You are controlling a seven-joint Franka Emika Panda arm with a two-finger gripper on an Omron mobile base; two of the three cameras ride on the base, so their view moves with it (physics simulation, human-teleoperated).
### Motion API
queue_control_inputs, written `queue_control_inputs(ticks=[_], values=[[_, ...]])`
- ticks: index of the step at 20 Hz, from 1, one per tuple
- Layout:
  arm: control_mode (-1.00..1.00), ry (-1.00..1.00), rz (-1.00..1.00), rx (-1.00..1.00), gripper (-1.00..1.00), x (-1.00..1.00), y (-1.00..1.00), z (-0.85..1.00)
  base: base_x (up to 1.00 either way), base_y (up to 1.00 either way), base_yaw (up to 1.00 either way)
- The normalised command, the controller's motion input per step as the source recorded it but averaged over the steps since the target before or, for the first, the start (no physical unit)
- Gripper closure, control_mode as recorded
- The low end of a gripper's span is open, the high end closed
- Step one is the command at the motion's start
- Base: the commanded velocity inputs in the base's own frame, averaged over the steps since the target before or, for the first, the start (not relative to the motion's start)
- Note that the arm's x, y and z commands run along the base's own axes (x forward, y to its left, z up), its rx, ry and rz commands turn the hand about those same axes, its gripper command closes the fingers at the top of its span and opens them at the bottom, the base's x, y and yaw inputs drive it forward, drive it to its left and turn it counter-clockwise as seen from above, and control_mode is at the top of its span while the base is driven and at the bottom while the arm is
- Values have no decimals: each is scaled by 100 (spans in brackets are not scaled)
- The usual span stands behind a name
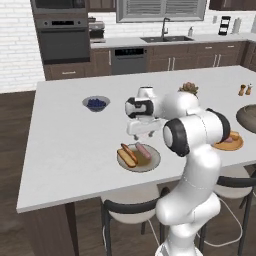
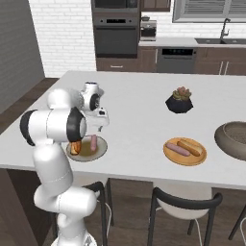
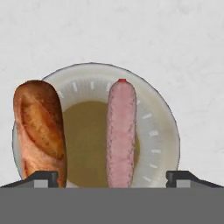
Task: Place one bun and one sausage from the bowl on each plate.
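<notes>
So, grey-rimmed plate (image 3: 162, 127): bun (image 3: 40, 127) and sausage (image 3: 121, 133) both on it
orange plate (image 2: 185, 152): looks loaded too
pincer (image 3: 111, 178): spread apart, holding nothing
left: probably nothing

Bun (image 3: 39, 131) and sausage (image 3: 121, 133) side by side on grey-rimmed plate (image 3: 159, 131), another pair on orange plate (image 2: 198, 157), bowl (image 2: 233, 139) beyond.

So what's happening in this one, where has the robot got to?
The arm's gripper hangs open and empty over the grey-rimmed plate, which holds one bun and one sausage side by side. The orange plate further along the counter also carries a bun and a sausage. Both plates look served; the big stone bowl sits beyond.
</notes>
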Motion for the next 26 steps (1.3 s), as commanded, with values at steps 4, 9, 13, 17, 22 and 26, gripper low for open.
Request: queue_control_inputs(ticks=[4,9,13,17,22,26], values=[[-100,-25,0,-2,-100,-82,1,100,0,0,0],[-100,-43,0,0,-100,-100,0,96,0,0,0],[-100,-60,0,0,-100,-100,0,64,0,0,0],[-100,-58,0,0,-100,-100,0,66,0,0,0],[-100,-21,0,-2,-100,-54,8,56,0,0,0],[-100,-3,0,-6,-100,-14,22,36,0,0,0]])
